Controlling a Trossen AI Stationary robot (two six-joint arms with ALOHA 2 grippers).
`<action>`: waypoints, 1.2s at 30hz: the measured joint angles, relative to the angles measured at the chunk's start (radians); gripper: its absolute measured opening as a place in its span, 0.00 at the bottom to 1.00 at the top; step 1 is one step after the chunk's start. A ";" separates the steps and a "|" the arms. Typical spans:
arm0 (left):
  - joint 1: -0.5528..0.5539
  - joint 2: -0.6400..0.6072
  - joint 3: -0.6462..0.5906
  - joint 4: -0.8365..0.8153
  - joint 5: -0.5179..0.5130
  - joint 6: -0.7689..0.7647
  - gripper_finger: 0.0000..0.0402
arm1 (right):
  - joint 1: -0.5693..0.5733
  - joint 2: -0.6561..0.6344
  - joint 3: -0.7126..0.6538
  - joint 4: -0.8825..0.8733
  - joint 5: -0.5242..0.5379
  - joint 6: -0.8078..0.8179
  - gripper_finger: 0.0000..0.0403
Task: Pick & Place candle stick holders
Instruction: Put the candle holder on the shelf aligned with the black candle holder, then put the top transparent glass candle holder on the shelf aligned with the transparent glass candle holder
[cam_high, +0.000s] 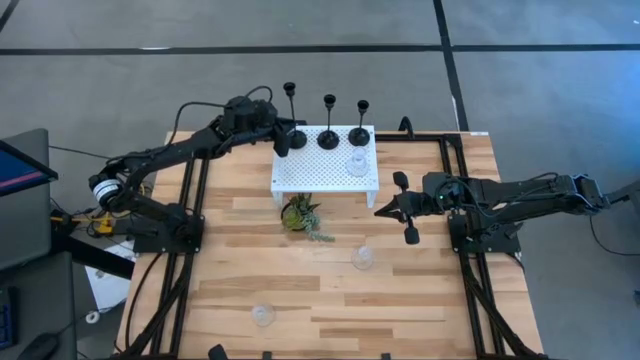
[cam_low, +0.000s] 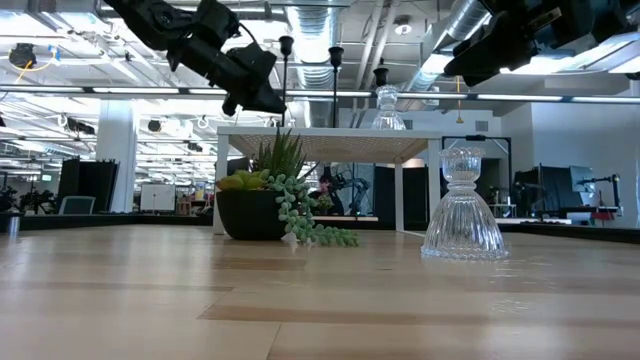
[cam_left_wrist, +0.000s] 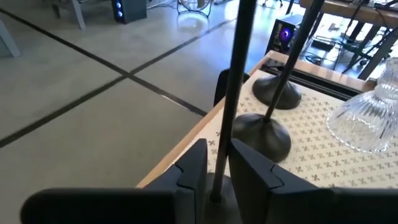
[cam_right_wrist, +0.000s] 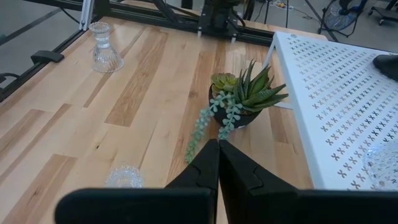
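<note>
Pale wood planks make up the desk (cam_high: 300, 270), framed by black rails, with grey concrete floor around it. Toward the back stands a white perforated stand (cam_high: 325, 170), and just in front of it a small green potted plant (cam_high: 300, 215).

On the stand's rear edge three black candle stick holders stand upright in a row: the tallest black holder (cam_high: 292, 115) at the left corner, the middle black holder (cam_high: 329, 122) beside it, and the shortest black holder (cam_high: 360, 122) to the right. A clear glass holder (cam_high: 356, 164) sits on the stand just in front of the shortest one. Two more glass holders are down on the desk: one (cam_high: 362, 258) right of the plant and nearer the front, another (cam_high: 263, 316) close to the front edge, well apart from the rest.

The left gripper (cam_left_wrist: 214, 180) is at the stand's left rear corner, its fingers (cam_left_wrist: 193, 171) loosely around the thin stem of the tallest black holder, low near its base.

The right gripper (cam_high: 385, 210) hangs above the desk just right of the stand, fingers (cam_right_wrist: 208, 165) clenched together on nothing.
</note>
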 joint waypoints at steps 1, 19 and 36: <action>0.000 0.000 0.000 0.000 0.000 0.000 0.17 | 0.000 0.000 0.000 -0.001 0.000 0.000 0.00; 0.000 0.000 0.000 0.002 0.003 0.052 0.33 | 0.000 0.000 0.000 -0.003 0.000 0.000 0.00; 0.000 -0.144 0.000 -0.175 0.004 0.052 0.43 | -0.001 0.000 0.000 -0.022 0.000 0.000 0.00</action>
